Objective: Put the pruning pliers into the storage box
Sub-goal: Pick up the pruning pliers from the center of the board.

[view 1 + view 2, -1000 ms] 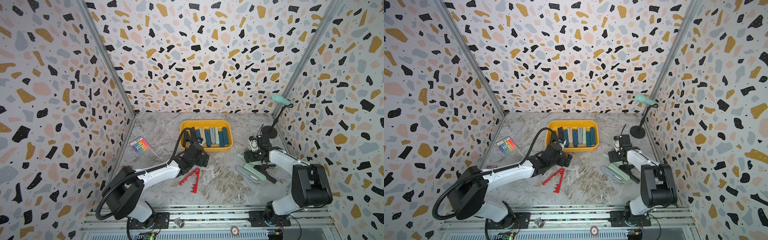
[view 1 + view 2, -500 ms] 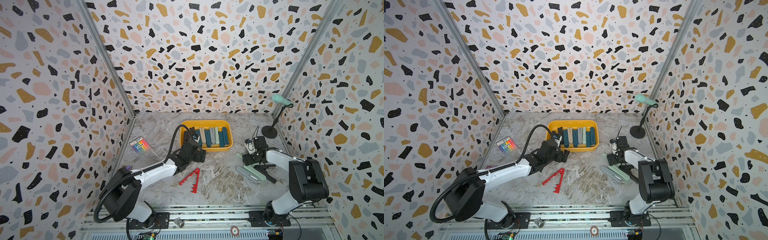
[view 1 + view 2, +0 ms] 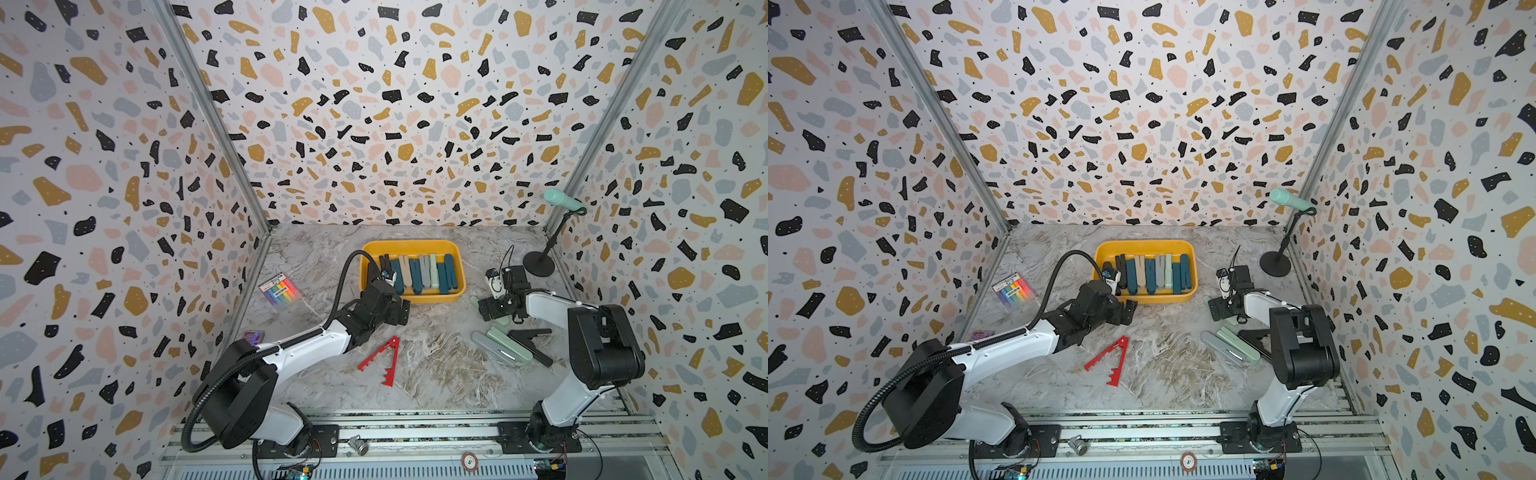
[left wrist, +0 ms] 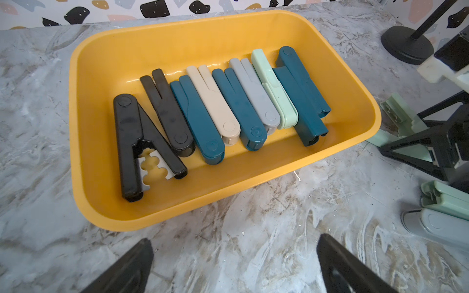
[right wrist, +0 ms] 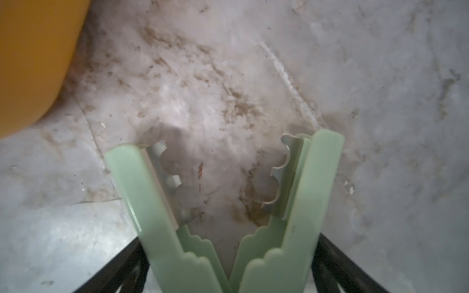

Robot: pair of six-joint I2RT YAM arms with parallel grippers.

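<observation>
Toward the back of the grey marbled tabletop point(image 3: 436, 374) sits the shallow mustard-yellow plastic storage box point(image 3: 411, 243). A row of pruning pliers point(image 4: 215, 106) in black, dark teal, beige, grey and mint lies side by side on its floor. The black pair at one end is spread open, showing notched metal blades. Just in front of the box's near wall hovers the left gripper point(image 4: 234, 241), its two black fingers spread wide with only bare table between them. Beside the box's right end, the right gripper point(image 5: 229, 238) points down over a spread mint-green plastic pair of pliers point(image 5: 304, 203). Its fingers stand wide apart along the outer edges of the two handles, but I cannot tell whether they squeeze them. Four more tools lie on the table: a red notched pair point(image 3: 392, 361) open in the middle, and near the right arm a closed grey pair point(image 3: 492, 348), a closed mint pair point(image 3: 510, 345) and an open black pair point(image 3: 532, 332). A flat rainbow-striped packet point(image 3: 280, 289) lies by the left wall
</observation>
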